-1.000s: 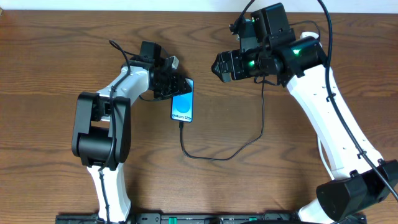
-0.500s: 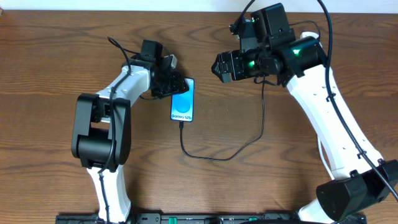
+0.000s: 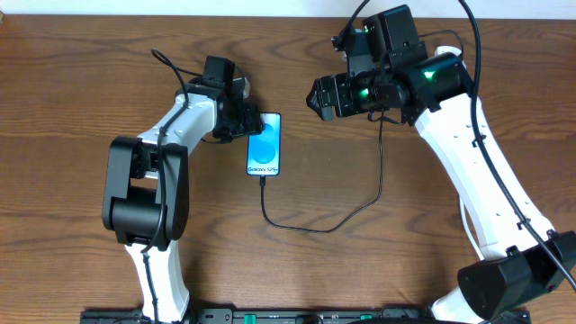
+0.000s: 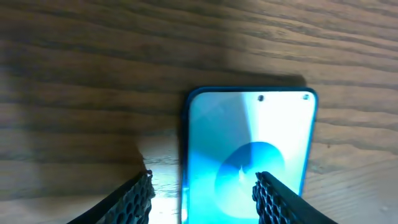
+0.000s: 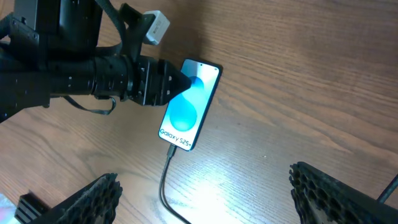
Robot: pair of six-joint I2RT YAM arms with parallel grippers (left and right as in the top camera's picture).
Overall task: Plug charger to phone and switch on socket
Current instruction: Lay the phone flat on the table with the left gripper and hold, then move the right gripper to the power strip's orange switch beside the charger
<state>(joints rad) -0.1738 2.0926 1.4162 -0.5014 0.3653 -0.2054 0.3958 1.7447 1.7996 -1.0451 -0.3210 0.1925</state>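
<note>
The phone [image 3: 265, 145] lies flat on the wooden table, its screen lit blue with dark "Galaxy S25+" text. It also shows in the left wrist view [image 4: 249, 149] and the right wrist view [image 5: 186, 109]. The charger cable [image 3: 306, 229] runs from the phone's bottom edge in a loop and up toward the right arm; its connector sits in the phone's port [image 5: 169, 151]. My left gripper [image 3: 250, 122] is open at the phone's top left corner, its fingers [image 4: 205, 196] straddling the phone's left edge. My right gripper [image 3: 315, 97] hangs open [image 5: 211, 193] above the table, right of the phone. The socket is out of view.
The left arm [image 5: 74, 74] stretches across the upper left of the right wrist view. The table's far edge [image 3: 180, 11] runs along the top of the overhead view.
My left gripper has drawn back to the left, still over the phone's top left corner. The phone, cable and right arm have not moved.
</note>
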